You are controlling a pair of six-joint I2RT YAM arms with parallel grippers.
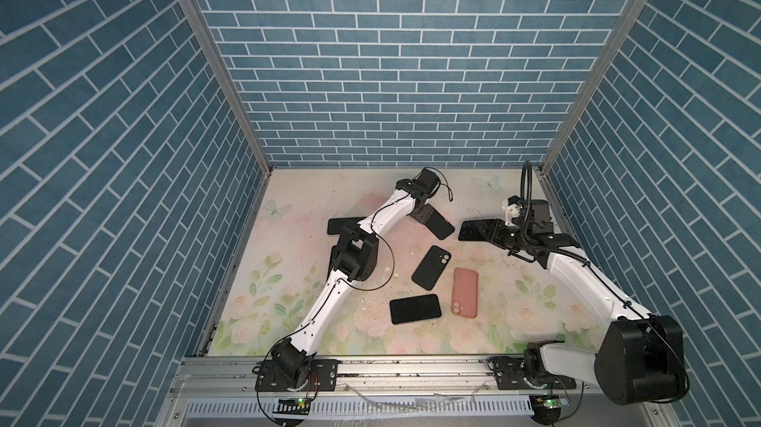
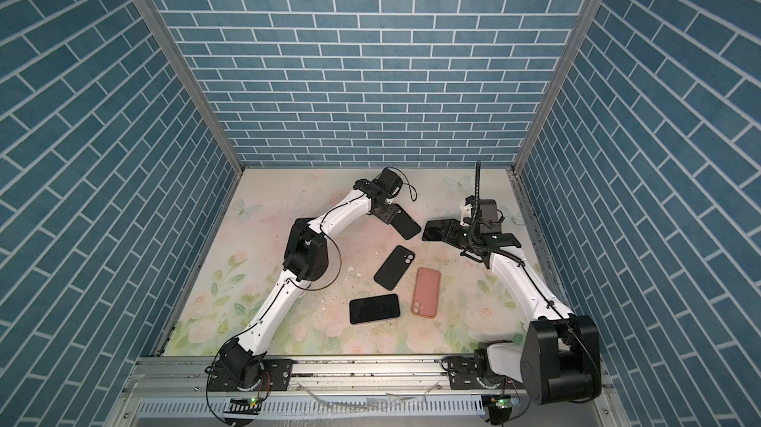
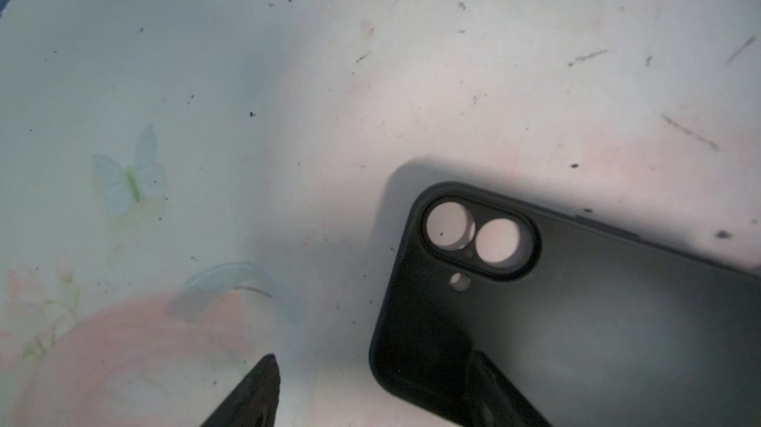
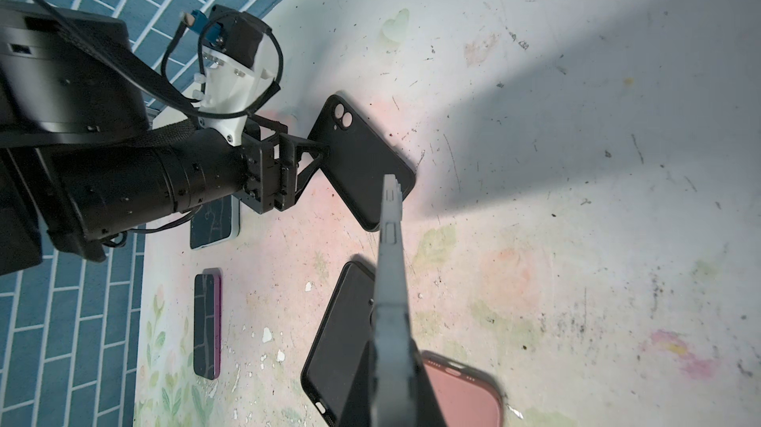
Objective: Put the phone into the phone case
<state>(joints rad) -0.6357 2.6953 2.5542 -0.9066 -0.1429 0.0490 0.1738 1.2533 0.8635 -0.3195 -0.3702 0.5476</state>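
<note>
In both top views, your phone [image 1: 472,231] sits clamped in the right gripper [image 1: 490,234], just beside the tilted black case [image 1: 441,226], poised to slide in. The left gripper [image 1: 429,216] stands spread, one finger [image 3: 498,392] over that case.

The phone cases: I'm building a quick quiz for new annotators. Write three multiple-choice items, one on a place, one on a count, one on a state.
1. The pink case lies: A) beside the front phone; B) under the left arm; C) against the back wall.
2. Large round holes in the black case, left wrist view: A) one; B) two; C) four.
3. The pink case is: A) empty; B) holding a phone; C) gripped.
Key: A, they lie side by side; B, two light circles; A, its bare inside shows.
</note>
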